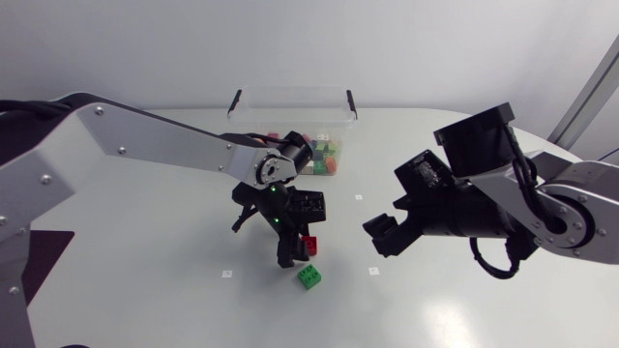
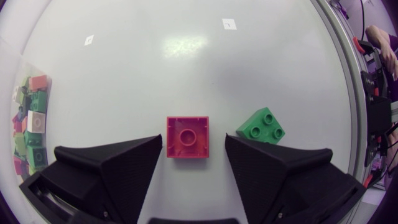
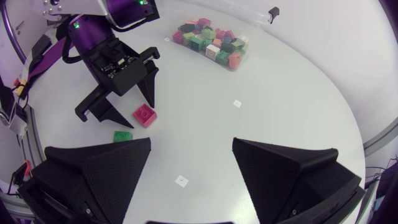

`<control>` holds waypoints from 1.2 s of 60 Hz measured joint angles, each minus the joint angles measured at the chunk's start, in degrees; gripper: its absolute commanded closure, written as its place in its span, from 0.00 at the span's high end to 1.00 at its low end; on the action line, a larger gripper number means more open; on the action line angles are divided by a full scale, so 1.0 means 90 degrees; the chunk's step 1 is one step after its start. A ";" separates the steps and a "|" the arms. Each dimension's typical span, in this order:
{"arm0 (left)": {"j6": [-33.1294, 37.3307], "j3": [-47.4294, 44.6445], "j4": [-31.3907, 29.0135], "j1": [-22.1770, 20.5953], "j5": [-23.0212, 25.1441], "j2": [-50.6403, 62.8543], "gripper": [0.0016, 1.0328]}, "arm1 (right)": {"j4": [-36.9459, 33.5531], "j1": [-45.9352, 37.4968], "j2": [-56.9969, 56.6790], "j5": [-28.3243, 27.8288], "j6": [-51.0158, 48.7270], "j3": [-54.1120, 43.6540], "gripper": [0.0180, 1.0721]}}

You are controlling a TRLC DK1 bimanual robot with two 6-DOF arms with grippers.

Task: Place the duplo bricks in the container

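While two duplo bricks lie loose on the white desk (image 1: 145,290), a heap too jumbled to count sits in the one clear container (image 1: 290,111) at the far side: green, red, orange, white and pink pieces. The red brick (image 2: 187,136) is square, with a single round ring in the middle of its upper face. It lies flat between the fingers of the left gripper (image 2: 193,149), which is spread wide around it, with a gap showing on at least one side. The green brick (image 2: 262,125), studs up and turned at an angle, lies just beside the red one, outside one finger. Both are well apart from the container. The right gripper (image 3: 191,149) hangs above bare desk with its fingers wide and nothing between them.
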 measured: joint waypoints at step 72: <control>-0.0687 -0.0539 -0.0005 0.1256 0.0000 -0.1987 0.28 | -0.0665 0.2074 0.2526 0.0432 0.1443 0.1156 0.90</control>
